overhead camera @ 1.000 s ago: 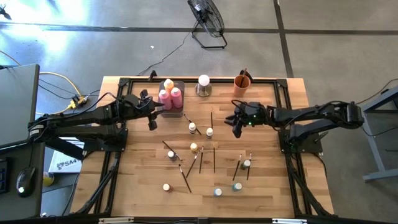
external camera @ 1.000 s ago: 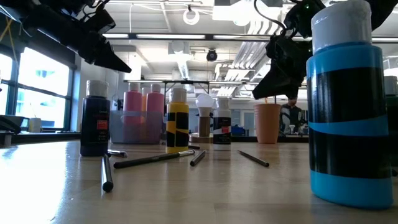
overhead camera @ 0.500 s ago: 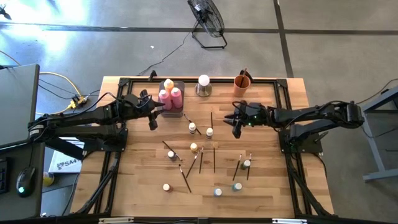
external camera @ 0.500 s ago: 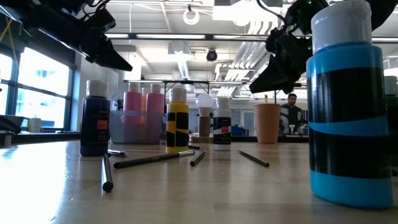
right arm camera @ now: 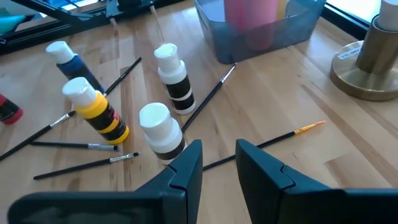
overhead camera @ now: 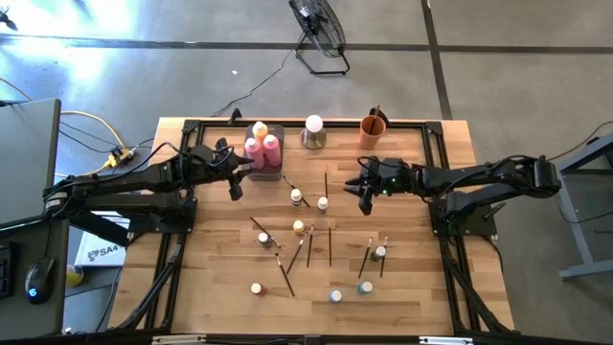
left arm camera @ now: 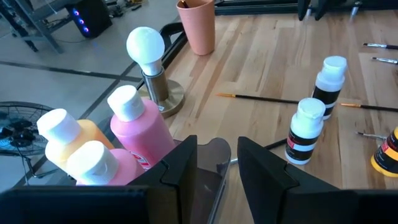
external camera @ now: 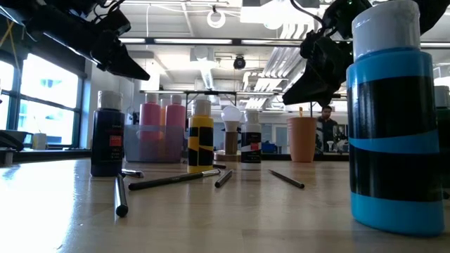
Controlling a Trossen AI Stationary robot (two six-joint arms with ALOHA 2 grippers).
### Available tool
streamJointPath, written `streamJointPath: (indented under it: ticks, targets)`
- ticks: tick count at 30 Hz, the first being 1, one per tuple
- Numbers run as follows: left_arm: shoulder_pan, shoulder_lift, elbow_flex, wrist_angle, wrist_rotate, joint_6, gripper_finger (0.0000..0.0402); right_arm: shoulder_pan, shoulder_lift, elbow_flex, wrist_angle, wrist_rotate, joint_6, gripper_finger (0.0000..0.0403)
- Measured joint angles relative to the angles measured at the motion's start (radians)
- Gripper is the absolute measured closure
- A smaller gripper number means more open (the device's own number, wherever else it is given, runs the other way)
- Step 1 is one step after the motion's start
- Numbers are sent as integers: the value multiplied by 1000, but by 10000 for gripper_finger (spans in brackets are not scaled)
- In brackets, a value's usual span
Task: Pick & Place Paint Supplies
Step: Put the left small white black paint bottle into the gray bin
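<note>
Two pink bottles [left arm camera: 140, 127] and a yellow one [left arm camera: 62, 134] stand in the grey tray [overhead camera: 263, 158] at the far left of the table. Small white-capped bottles [overhead camera: 296, 196] [overhead camera: 323, 203] [right arm camera: 160, 130] stand upright across the middle of the table. Thin dark paintbrushes [overhead camera: 329, 240] [right arm camera: 211, 99] lie flat among them. My left gripper [overhead camera: 235, 182] hovers open just beside the tray's near left corner [left arm camera: 208, 155], with nothing between its fingers. My right gripper [overhead camera: 364, 192] hovers open above the table right of the small bottles, also empty.
A white ball on a metal base [overhead camera: 313, 129] and an orange cup [overhead camera: 374, 126] stand at the far edge. More small bottles [overhead camera: 335, 296] [overhead camera: 257, 287] stand near the front edge; one blue bottle [external camera: 390, 119] fills the low view's right side.
My right gripper has rolled and tipped a little at the wrist without leaving its place above the table. The bottles and brushes lie as before.
</note>
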State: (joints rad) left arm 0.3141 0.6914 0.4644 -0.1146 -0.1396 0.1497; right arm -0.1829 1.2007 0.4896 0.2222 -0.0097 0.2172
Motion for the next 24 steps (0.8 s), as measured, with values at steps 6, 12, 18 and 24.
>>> streamJointPath:
  ticks: [6,12,18,24]
  targets:
    - [0,0,0,0,31,-5,291,0,0,0,16,3,46,312]
    - [0,0,0,0,148,-27,291,0,0,0,101,7,48,312]
    - [0,14,0,27,280,-27,291,0,0,0,159,7,4,312]
    - [0,94,0,95,319,-29,291,0,0,0,157,-8,-62,312]
